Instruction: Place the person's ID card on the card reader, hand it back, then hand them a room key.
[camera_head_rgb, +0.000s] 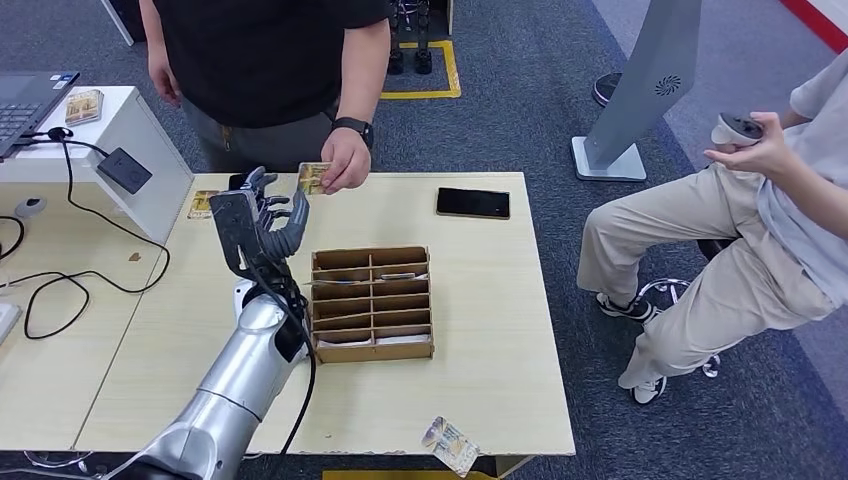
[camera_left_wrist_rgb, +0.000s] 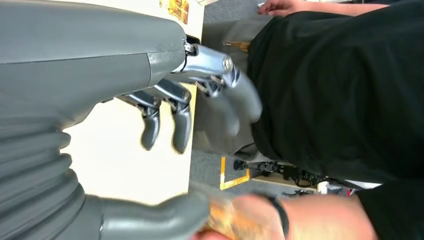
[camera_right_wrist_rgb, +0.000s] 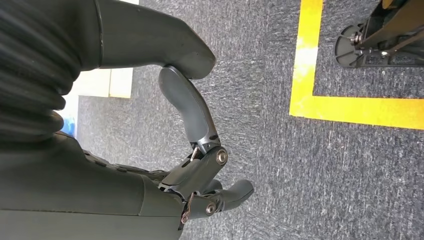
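- The left hand (camera_head_rgb: 268, 215), grey with dark fingers spread apart, holds nothing, behind the brown cardboard compartment box (camera_head_rgb: 372, 303).
- The person's hand (camera_head_rgb: 345, 160) holds the small yellowish ID card (camera_head_rgb: 313, 177) beside its fingertips.
- The right hand (camera_right_wrist_rgb: 200, 165) hangs over grey carpet, fingers loosely curled, grasping nothing.

Dark grey carpet (camera_head_rgb: 520, 110) all round my light wood table (camera_head_rgb: 480, 330); yellow floor marking (camera_head_rgb: 440, 75) at 12, grey kiosk stand (camera_head_rgb: 640, 100) at 2.

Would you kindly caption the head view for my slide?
Robot's left hand reaches toward the ID card held out by a person's hand over the table.
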